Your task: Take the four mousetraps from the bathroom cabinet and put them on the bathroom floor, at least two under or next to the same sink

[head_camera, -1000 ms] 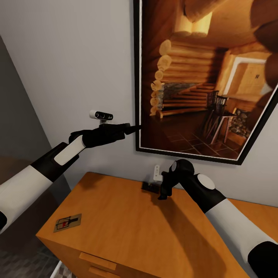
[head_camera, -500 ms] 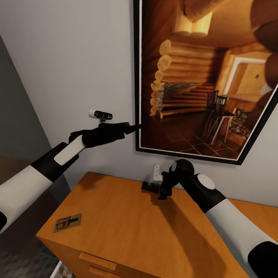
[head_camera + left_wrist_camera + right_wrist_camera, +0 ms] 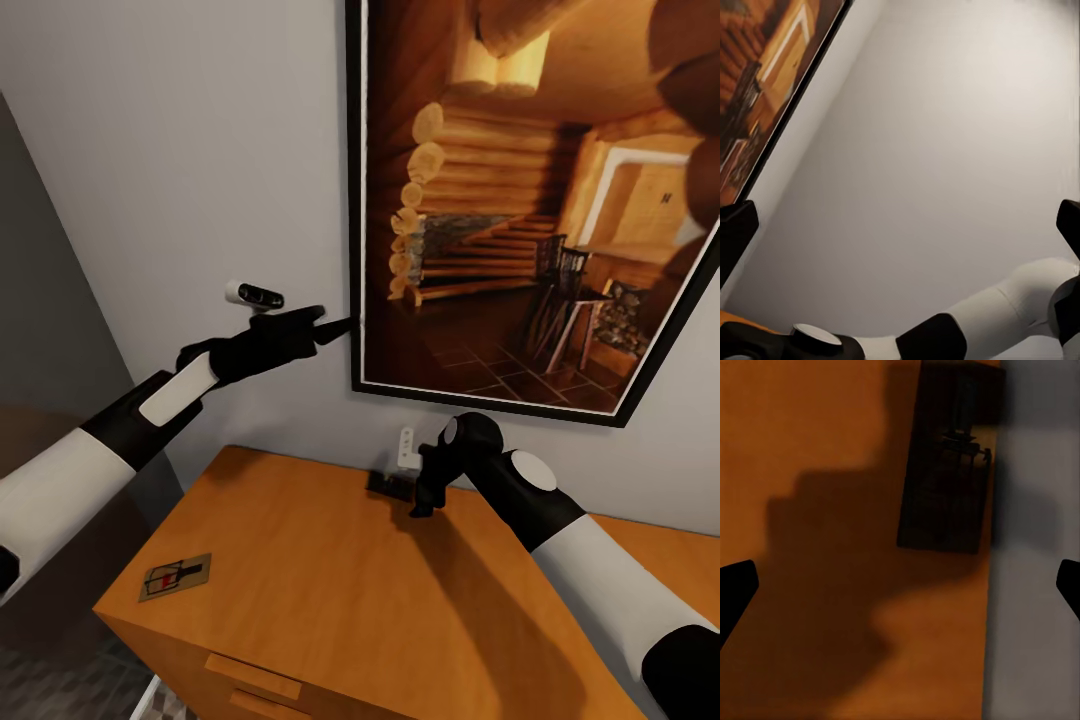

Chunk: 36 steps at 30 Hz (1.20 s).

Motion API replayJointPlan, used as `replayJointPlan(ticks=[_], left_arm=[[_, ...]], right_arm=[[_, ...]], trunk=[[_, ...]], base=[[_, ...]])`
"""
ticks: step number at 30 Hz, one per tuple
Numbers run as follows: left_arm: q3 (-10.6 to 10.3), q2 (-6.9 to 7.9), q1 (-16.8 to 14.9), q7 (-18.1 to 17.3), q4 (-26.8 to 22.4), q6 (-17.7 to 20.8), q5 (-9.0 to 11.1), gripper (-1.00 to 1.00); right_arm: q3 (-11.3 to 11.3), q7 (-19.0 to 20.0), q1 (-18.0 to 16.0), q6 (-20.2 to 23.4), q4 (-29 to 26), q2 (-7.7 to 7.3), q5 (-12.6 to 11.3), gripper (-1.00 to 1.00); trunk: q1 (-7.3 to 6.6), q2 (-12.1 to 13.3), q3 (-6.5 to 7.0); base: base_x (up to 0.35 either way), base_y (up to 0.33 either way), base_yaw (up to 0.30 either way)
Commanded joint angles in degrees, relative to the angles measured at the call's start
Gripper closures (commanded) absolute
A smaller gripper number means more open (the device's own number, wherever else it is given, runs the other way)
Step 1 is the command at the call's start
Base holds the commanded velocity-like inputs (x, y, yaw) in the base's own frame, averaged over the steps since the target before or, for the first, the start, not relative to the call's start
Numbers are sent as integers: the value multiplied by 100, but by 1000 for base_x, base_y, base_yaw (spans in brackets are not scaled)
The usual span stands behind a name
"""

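Note:
One tan mousetrap with a red mark lies flat near the front left corner of the orange-brown cabinet. A second mousetrap, dark in shadow, lies at the back of the cabinet top against the wall; the right wrist view shows it as mousetrap on the cabinet top. My right gripper hangs open just above and beside it, fingers pointing down. My left gripper is raised in the air, open and holding nothing, pointing at the wall by the picture frame.
A large framed picture of a log interior hangs above the cabinet. A wooden drawer handle shows on the cabinet front. Dark patterned floor lies beyond the cabinet's left end. A grey wall backs the cabinet.
My left gripper has risen and tilted up a little. The right arm and both mousetraps have not moved.

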Motion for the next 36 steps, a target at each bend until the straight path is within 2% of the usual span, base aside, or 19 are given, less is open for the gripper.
replayJointPlan(ticks=[1,13,18,30,36], left_arm=[[-26,6,-11,-5,30,52,73,-100],[-26,-1,-11,-8,109,49,141,-100],[-26,-3,-11,-14,55,53,145,-100],[-26,5,-11,-15,-30,53,151,-100],[-26,-1,-11,-15,-81,53,148,-100]], right_arm=[[15,26,-7,52,-7,-4,20,-100],[13,26,-7,50,-3,-4,20,-100],[16,26,-7,51,1,-4,20,-100],[10,26,-7,44,7,-4,20,-100],[8,26,-7,33,13,-4,20,-100]], trunk=[[1,-7,-8],[1,-7,-8],[-109,194,82],[-109,194,82],[-240,435,189]], base=[[0,0,0],[0,0,0],[0,0,0],[0,0,0],[0,0,0]])
